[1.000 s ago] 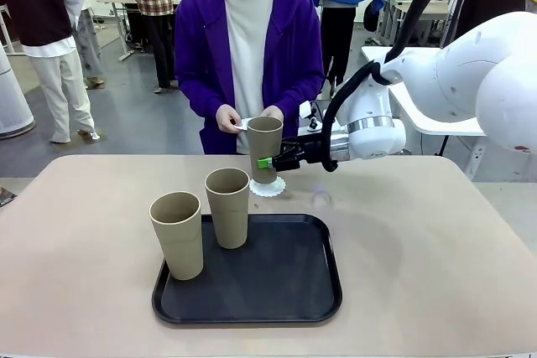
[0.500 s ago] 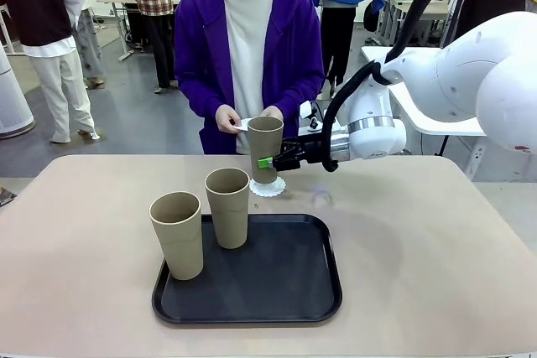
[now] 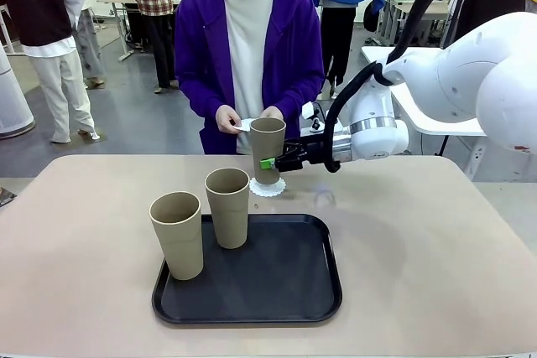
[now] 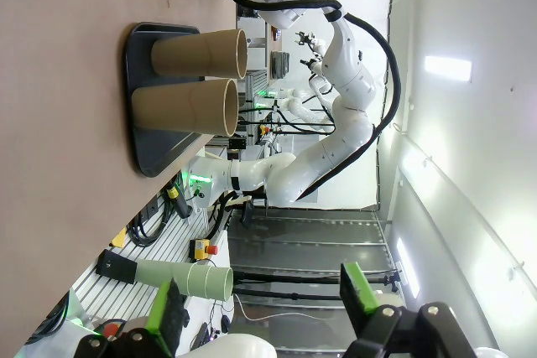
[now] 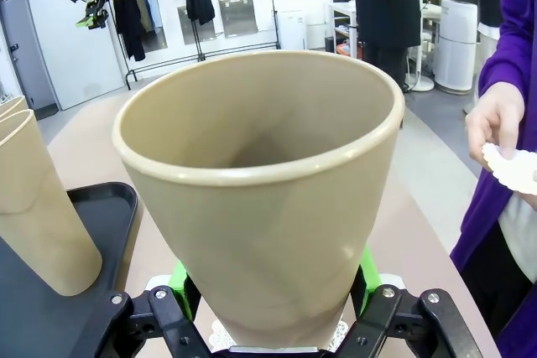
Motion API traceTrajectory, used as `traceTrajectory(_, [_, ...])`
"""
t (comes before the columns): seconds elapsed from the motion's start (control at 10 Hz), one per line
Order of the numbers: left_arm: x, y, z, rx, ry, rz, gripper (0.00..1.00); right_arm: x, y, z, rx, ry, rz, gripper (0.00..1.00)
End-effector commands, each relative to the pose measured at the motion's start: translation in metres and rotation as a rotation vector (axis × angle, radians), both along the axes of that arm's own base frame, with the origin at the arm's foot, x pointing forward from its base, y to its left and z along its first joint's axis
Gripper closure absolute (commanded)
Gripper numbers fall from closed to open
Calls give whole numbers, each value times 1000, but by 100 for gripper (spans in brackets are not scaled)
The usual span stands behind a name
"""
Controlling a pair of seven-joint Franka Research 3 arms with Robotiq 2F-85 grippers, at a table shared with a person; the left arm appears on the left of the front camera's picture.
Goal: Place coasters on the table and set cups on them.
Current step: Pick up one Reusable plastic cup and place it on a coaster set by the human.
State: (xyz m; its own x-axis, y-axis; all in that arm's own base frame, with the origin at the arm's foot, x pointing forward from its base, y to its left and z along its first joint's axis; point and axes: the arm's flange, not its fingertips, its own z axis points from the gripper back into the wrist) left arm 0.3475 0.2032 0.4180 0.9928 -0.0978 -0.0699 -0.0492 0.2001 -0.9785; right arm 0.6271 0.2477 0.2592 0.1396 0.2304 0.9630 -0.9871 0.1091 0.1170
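Beige worktop (image 3: 436,241) in a busy lab, where the right pincer (image 3: 267,163) is clamped side-on around the lower half of a tan cup (image 3: 267,142) at the far middle. Its green pads (image 5: 179,278) press on either side of the tumbler's wall in the right wrist view.

Over the last second the arm has drifted only a touch to the right, carrying the cup with it. The grip has not loosened. The cup stands upright directly over a lacy white coaster (image 3: 268,187) lying just beyond the far edge of the black tray (image 3: 327,291). Its base looks to be at the paper, though whether it rests there or hangs just above cannot be told. The first placement therefore looks all but made, with the release yet to come.

Two more cups (image 3: 178,234) wait side by side on the left half of the tray, nearer the robot. Behind the held cup, across the worktop, a person's hands (image 3: 227,118) hold spare coasters (image 5: 512,165) at waist height.

Well back from the action, the left pincer (image 4: 262,308) has its jaws wide apart and grips nothing. It looks along the worktop toward the tray.
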Motion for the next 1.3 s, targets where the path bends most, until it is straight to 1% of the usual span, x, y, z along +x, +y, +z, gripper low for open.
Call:
traceTrajectory(0.0, [0, 1, 2, -8, -9, 8, 0, -1, 1, -7, -8, 19, 23, 16])
traceTrajectory(0.8, [0, 1, 2, -8, -9, 8, 0, -2, 3, -15, -5, 32, 30, 16])
traceTrajectory(0.9, [0, 1, 2, -8, -9, 8, 0, -1, 3, -15, -6, 43, 26, 14])
traceTrajectory(1.0, [0, 1, 2, -8, -9, 8, 0, 0, 2, -16, -8, 50, 26, 0])
traceTrajectory(1.2, [0, 1, 2, -8, -9, 8, 0, -1, 0, -17, -24, 51, 19, 0])
